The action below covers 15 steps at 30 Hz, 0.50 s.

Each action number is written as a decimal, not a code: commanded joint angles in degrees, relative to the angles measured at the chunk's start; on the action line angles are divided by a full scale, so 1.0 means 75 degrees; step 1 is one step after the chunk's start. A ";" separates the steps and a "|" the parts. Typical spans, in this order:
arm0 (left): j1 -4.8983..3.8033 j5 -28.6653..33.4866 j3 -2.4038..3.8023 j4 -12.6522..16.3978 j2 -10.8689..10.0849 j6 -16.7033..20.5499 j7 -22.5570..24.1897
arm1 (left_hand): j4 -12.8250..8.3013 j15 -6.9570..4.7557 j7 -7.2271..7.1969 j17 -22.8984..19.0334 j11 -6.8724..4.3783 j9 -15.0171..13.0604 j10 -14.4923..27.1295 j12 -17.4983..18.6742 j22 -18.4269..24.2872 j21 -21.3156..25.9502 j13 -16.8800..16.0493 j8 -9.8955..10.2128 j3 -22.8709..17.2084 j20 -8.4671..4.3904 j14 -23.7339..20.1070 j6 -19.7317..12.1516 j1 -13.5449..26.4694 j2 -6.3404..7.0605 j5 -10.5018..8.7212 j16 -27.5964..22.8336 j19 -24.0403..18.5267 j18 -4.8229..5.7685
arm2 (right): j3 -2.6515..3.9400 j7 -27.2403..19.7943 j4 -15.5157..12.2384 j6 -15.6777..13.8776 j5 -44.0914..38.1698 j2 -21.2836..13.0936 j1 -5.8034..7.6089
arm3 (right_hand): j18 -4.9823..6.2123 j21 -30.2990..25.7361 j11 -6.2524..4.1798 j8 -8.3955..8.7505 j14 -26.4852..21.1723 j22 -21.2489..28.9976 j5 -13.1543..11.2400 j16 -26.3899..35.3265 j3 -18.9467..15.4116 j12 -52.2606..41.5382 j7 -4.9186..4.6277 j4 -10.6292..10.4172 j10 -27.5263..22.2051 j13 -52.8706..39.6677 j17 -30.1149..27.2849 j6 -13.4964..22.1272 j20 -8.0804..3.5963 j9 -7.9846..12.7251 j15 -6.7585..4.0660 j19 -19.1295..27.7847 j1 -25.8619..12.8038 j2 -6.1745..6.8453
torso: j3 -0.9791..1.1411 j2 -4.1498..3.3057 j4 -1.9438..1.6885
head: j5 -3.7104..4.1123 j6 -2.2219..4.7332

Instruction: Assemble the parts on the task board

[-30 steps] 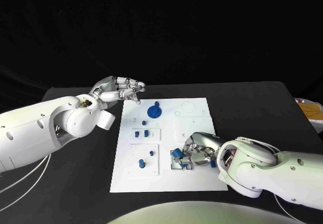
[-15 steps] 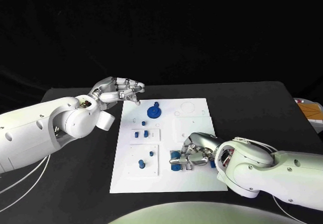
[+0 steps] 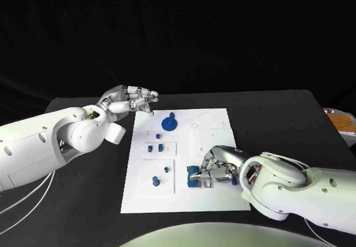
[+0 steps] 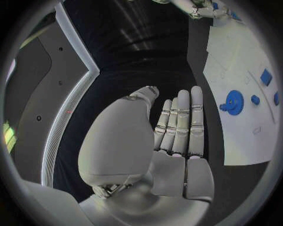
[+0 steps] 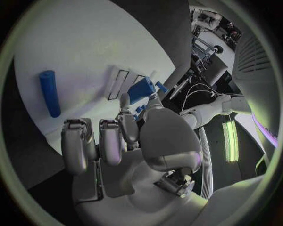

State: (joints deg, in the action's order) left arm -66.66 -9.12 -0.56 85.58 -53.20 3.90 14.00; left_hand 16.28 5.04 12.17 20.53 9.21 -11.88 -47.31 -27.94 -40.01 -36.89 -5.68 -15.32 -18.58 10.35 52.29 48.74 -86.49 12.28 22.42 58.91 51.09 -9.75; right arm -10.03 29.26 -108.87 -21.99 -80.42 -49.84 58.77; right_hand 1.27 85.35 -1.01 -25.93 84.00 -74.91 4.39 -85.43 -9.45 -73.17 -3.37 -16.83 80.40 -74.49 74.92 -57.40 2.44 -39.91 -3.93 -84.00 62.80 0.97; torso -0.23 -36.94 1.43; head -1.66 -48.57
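Note:
The white task board (image 3: 212, 137) lies mid-table. On it are a blue gear (image 3: 169, 123) at the far end and several small blue pegs (image 3: 155, 148) down its left half. My right hand (image 3: 217, 167) is over the board's near right part, its fingertips at a blue block (image 3: 193, 172) at a slotted holder. In the right wrist view the block (image 5: 142, 90) stands by the slots just past a fingertip (image 5: 124, 101), and a blue cylinder (image 5: 49, 92) lies loose on the board (image 5: 77, 42). My left hand (image 3: 130, 98) hovers off the board's far left corner, holding nothing, its fingers (image 4: 179, 122) part open.
An orange and white box (image 3: 342, 123) sits off the table's right edge. The left wrist view shows the gear (image 4: 234, 101) and a peg (image 4: 254, 100) on the board (image 4: 233, 52). Bare black table lies on both sides of the board.
My right hand has turned the blue block straighter at the slotted holder. The left hand has stayed where it was.

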 commanded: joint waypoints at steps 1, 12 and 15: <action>-0.0004 0.0094 0.0004 0.0022 -0.0002 -0.0123 0.0021 | -0.0045 0.0009 0.0033 -0.0009 -0.0017 0.0007 0.0050 -0.0041 0.0012 0.0052 0.0009 -0.0033 -0.0005 0.0016 -0.0043 -0.0037 -0.0015 -0.0044 -0.0001 0.0018 0.0050 -0.0095 | -0.0002 -0.0310 -0.0130 -0.0191 -0.0136 -0.0087 -0.0014 | -0.0053 0.0058 0.0008 -0.0041 0.0491 -0.1860 0.0231 -0.0024 -0.0064 -0.0068 0.0029 0.0019 0.0081 -0.0074 0.0249 0.0018 -0.0081 -0.0015 -0.0077 -0.0615 0.0304 -0.0050 | 0.0004 -0.0006 0.0003 | -0.0008 -0.0007; -0.0003 0.0083 0.0004 0.0009 0.0001 -0.0129 0.0016 | -0.0048 0.0009 0.0034 -0.0010 -0.0016 0.0007 0.0054 -0.0042 0.0015 0.0055 0.0010 -0.0035 -0.0008 0.0016 -0.0044 -0.0035 -0.0025 -0.0050 0.0000 0.0018 0.0053 -0.0095 | -0.0001 -0.0417 -0.0138 0.0030 -0.0175 -0.0149 -0.0018 | -0.0072 0.0148 -0.0017 -0.0104 0.0515 -0.1884 0.0388 -0.0076 -0.0234 -0.0211 0.0058 0.0036 0.0181 -0.0233 0.0391 -0.0012 -0.0097 -0.0023 -0.0097 -0.0644 0.0772 -0.0081 | 0.0001 -0.0002 -0.0002 | 0.0001 -0.0024; -0.0003 0.0082 0.0004 0.0007 -0.0001 -0.0129 0.0014 | -0.0048 0.0009 0.0034 -0.0010 -0.0016 0.0007 0.0054 -0.0042 0.0015 0.0055 0.0010 -0.0035 -0.0008 0.0016 -0.0044 -0.0035 -0.0025 -0.0050 0.0000 0.0018 0.0053 -0.0095 | -0.0001 -0.0411 -0.0077 0.0060 -0.0177 -0.0108 -0.0018 | -0.0072 0.0152 -0.0020 -0.0110 0.0517 -0.1885 0.0422 -0.0082 -0.0259 -0.0239 0.0060 0.0033 0.0198 -0.0263 0.0409 -0.0013 -0.0099 -0.0022 -0.0099 -0.0646 0.0846 -0.0100 | -0.0001 -0.0006 0.0000 | 0.0003 -0.0022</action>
State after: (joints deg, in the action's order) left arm -66.66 -8.94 -0.57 85.55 -53.29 3.87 13.89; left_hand 16.28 5.04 12.17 20.53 9.21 -11.89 -47.31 -27.94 -39.94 -36.66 -5.68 -15.32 -18.58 10.35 52.30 48.74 -86.49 12.28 22.42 58.90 51.09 -9.74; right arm -10.03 27.03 -109.54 -22.61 -80.78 -50.79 58.69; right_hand 1.26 86.18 -1.16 -26.37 84.02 -74.90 7.34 -85.66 -10.99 -74.63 -3.37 -16.59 81.45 -75.12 74.92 -57.41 2.05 -40.03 -4.32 -84.00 68.46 0.17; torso -0.20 -36.95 1.46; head -1.68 -48.74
